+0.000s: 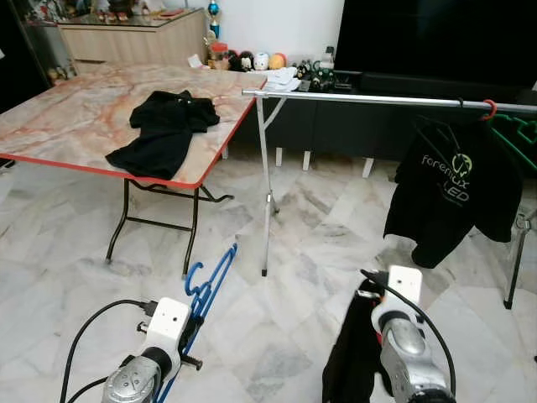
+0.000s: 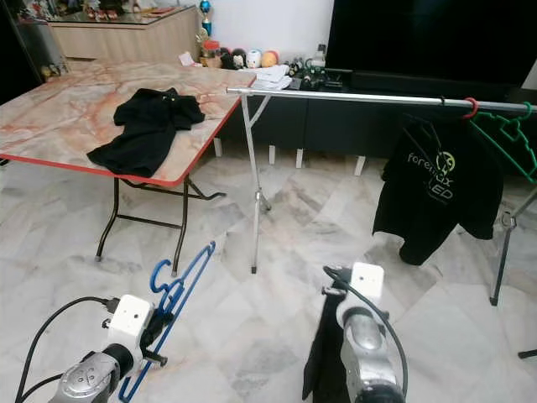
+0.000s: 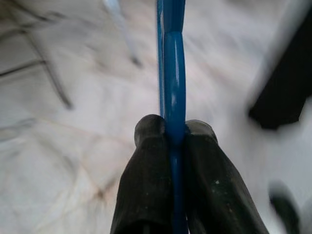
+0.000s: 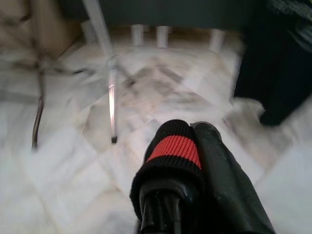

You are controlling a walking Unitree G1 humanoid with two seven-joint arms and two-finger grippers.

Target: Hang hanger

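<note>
Low on my left, my left gripper (image 3: 173,129) is shut on a blue plastic hanger (image 1: 210,281), its hook pointing up and forward above the marble floor. My right gripper (image 4: 192,134) is low on the right, shut on a black garment (image 1: 352,353) that hangs down beside the arm. A red-striped black cuff (image 4: 175,146) lies over one finger. Ahead, a silver clothes rail (image 1: 377,99) runs across the view. On its right part a black printed shirt (image 1: 453,189) hangs from a red hanger (image 1: 489,107).
A folding table (image 1: 67,117) with a marble top and red edge stands at the left, with a black shirt (image 1: 164,130) lying on it. A green hanger (image 2: 508,138) hangs at the rail's right end. The rail's leg (image 1: 265,210) stands mid-floor, and a dark TV unit lies behind.
</note>
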